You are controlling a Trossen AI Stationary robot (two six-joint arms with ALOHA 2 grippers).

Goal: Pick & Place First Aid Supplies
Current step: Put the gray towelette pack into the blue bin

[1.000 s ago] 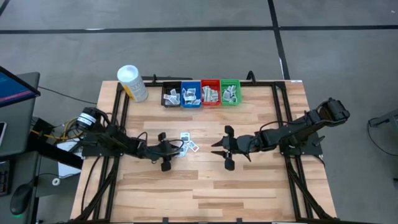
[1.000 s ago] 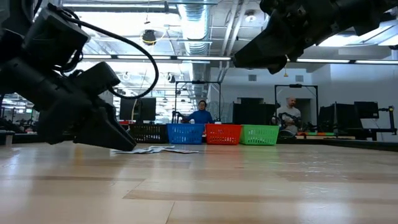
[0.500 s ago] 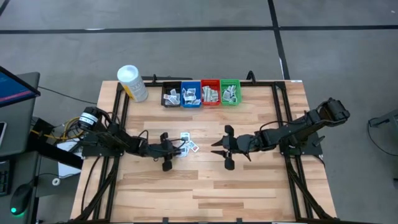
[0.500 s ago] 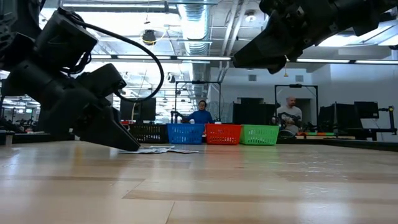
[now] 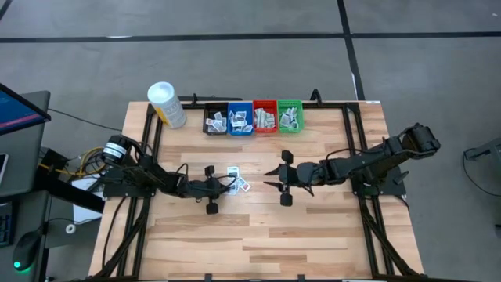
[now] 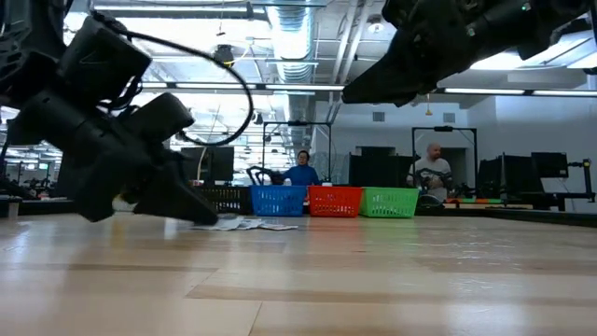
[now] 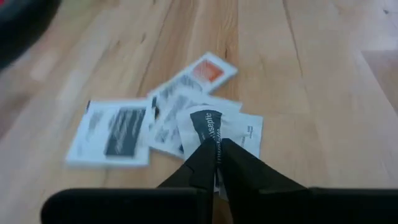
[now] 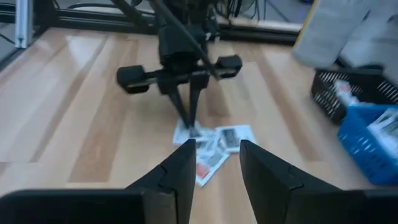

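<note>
Left gripper (image 7: 217,152) sits low at the small pile of first aid packets (image 5: 237,178) on the wooden table (image 5: 258,235), left of centre. Its fingers are now pinched together on the edge of one white packet with a dark "antiseptic" label (image 7: 211,127); a second ago they stood apart around the pile. The packet lies against the others, its near edge caught between the tips. Beside it lie a white packet with a dark block (image 7: 115,130) and a strip with an orange-red mark (image 7: 202,71), overlapping.

Right gripper (image 5: 282,182) has moved toward the pile since the earlier frame and now hovers just to its right, above the table, fingers (image 8: 183,171) spread and holding nothing.

Along the far edge stand the black bin (image 5: 214,121), blue bin (image 5: 239,120), red bin (image 5: 264,119) and green bin (image 5: 290,117), each with packets inside. The yellow white-capped container (image 5: 166,104) stands to their left, unchanged.
</note>
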